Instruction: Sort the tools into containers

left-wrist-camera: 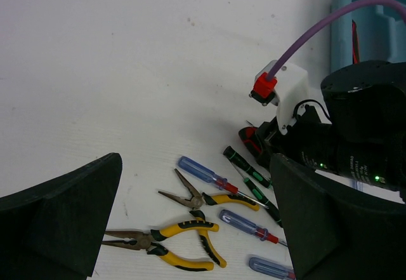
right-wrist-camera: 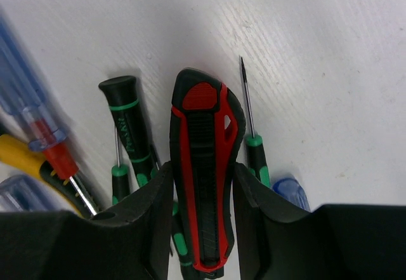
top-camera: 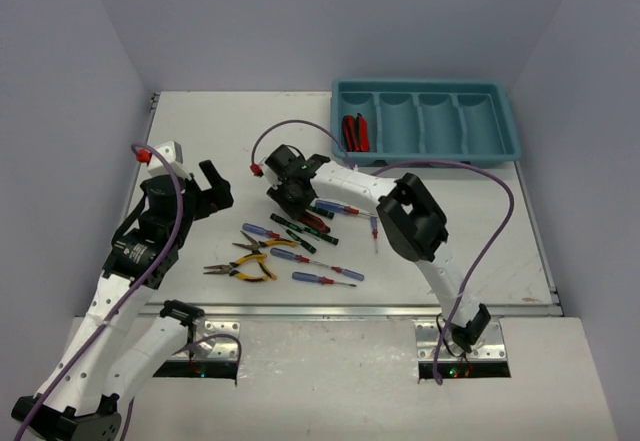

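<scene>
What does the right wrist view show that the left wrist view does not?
Only the right wrist view: a close look at the right claw closed on a red-and-black utility knife. Only the left wrist view: the teal tray, the open left claw, the pliers' noses. Both: black-and-green screwdrivers and blue-handled screwdrivers.

Overhead view spans the table; both close wrist views share green-banded screwdrivers.
</scene>
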You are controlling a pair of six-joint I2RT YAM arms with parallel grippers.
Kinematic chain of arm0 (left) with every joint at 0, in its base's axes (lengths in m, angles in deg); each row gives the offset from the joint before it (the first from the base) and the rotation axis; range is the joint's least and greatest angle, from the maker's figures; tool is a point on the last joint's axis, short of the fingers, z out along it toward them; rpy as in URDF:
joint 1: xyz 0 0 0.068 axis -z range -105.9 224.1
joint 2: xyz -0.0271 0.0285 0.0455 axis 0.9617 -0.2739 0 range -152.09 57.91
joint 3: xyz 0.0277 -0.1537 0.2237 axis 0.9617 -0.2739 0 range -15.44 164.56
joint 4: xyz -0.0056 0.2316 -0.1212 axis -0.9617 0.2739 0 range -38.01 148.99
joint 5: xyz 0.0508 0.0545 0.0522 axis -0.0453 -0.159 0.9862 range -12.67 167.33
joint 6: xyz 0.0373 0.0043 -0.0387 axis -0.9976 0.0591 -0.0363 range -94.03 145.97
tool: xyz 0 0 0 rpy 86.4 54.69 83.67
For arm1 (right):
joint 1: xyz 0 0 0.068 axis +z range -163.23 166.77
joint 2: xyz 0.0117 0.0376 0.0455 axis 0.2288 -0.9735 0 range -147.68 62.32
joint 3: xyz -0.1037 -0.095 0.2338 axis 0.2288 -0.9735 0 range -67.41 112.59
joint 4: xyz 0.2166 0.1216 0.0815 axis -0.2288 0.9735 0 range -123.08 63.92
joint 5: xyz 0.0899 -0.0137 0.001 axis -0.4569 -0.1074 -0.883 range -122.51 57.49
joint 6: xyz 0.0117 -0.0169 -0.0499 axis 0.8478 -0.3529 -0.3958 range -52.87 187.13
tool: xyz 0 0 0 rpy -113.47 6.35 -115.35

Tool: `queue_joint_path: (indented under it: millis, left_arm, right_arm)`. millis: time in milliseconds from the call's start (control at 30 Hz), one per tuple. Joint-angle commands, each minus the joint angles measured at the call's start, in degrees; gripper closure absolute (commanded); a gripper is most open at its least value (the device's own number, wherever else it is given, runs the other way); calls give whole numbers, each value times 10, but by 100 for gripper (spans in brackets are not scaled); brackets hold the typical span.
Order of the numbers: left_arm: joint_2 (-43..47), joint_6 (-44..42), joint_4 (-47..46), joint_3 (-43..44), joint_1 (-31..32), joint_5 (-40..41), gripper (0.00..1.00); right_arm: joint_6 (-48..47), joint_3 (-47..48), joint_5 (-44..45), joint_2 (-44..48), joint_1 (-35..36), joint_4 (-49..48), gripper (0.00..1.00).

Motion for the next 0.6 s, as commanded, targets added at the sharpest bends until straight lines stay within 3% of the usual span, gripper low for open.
queue_joint_path:
  millis: [0, 133, 267, 433, 567]
  left_arm:
    - [7, -4, -24, 8, -7, -5, 0]
    - [8, -4, -24, 8, -7, -4, 0]
    - [7, -4, -23, 8, -7, -4, 0]
    - [5, -4, -24, 7, -7, -4, 0]
    - [3, -4, -24, 8, -7, -3, 0]
  right_arm:
    - [20, 14, 8, 121, 5, 3, 96]
    - [32, 26, 27, 163, -5, 17, 95]
    - [59, 56, 42, 177, -67, 25, 95]
    - [71, 121, 70, 136, -155, -2, 93]
    - [95, 223, 113, 50, -226, -51, 93]
